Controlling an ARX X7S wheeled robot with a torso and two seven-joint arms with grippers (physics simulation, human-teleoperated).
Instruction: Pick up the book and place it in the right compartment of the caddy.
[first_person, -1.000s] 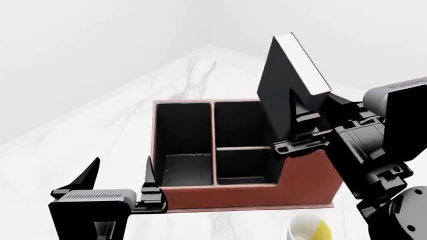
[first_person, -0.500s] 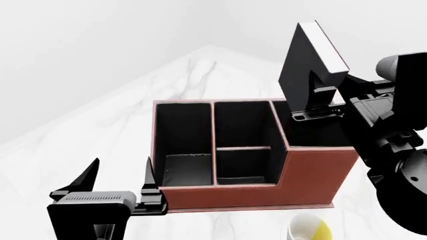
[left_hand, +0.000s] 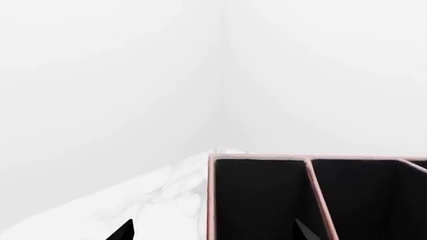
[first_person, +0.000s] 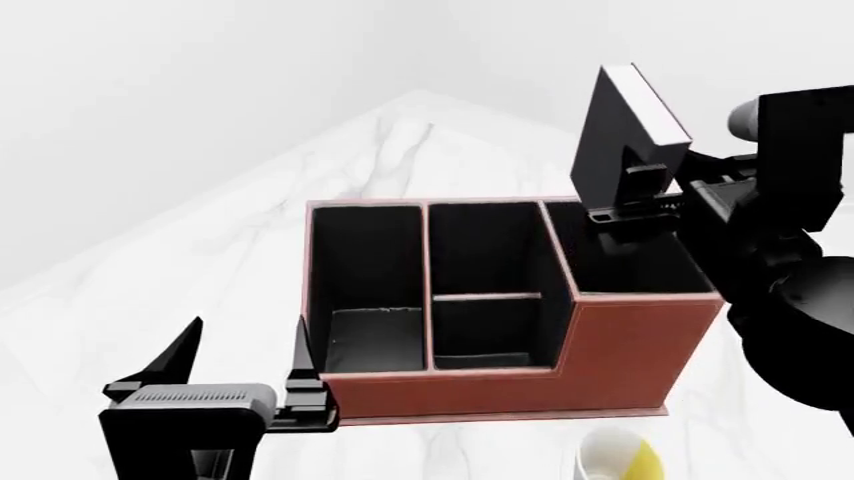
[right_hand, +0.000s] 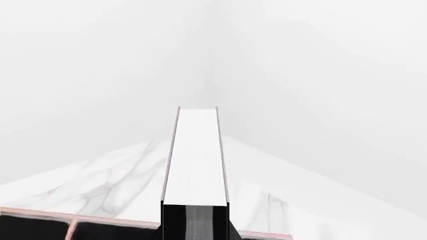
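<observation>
book (first_person: 617, 140): black covers, white page edges; held upright and a little tilted in the air, above the rear of the right compartment (first_person: 630, 262), not yet inside it.
right gripper (first_person: 627, 195): fingers closed on the book's near end, one finger on each cover; in the right wrist view the page edge (right_hand: 197, 160) runs straight away from the camera, centred in the grasp.
left gripper (first_person: 240, 362): fingers spread wide, holding nothing, parked near the caddy's low front corner.
caddy (first_person: 534, 385): reddish-brown, black inside, standing on the white marbled tabletop (first_person: 400, 150); all four sections look empty.
mug (first_person: 617, 458): on the tabletop just in front of the caddy, apart from it.
stiffness: likely rigid as a hardcover block; it should not sag or bend in the grip.
weight: probably light to moderate; held at the near end, the long free end may lever it round if the pinch slackens.
surface: smooth covers look slippery, so a firm squeeze seems wise.
fragility: low; corners could catch on the bin wall.
where to hold: flat across both covers, as now, leaving the far end free.
fit: the bin seems wider than the book is thick, so it should go in upright.
</observation>
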